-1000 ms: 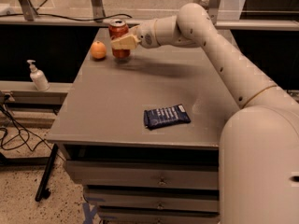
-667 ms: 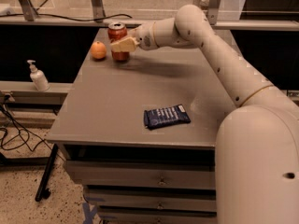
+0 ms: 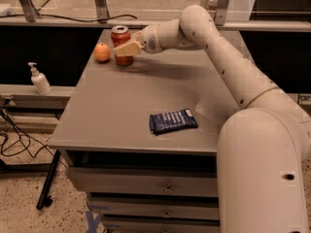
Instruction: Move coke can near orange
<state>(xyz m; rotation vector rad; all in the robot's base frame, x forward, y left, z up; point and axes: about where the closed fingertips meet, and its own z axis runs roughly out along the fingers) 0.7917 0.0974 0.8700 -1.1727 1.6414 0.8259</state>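
Note:
The red coke can [image 3: 120,36] stands upright at the far left of the grey table [image 3: 121,110]. The orange [image 3: 102,52] sits just to its left, a small gap apart. My gripper [image 3: 121,46] reaches in from the right and is opening around the coke can. One tan finger [image 3: 128,48] crosses the can's front and the other is hidden behind it. The can's base appears to rest on the table top.
A dark blue snack packet [image 3: 172,121] lies near the table's front right. A soap dispenser [image 3: 40,79] stands on a lower ledge to the left. Cables lie on the floor at left. Drawers sit below the table top.
The gripper and the can have shifted very slightly left and down beside the orange. The orange and the packet have not moved.

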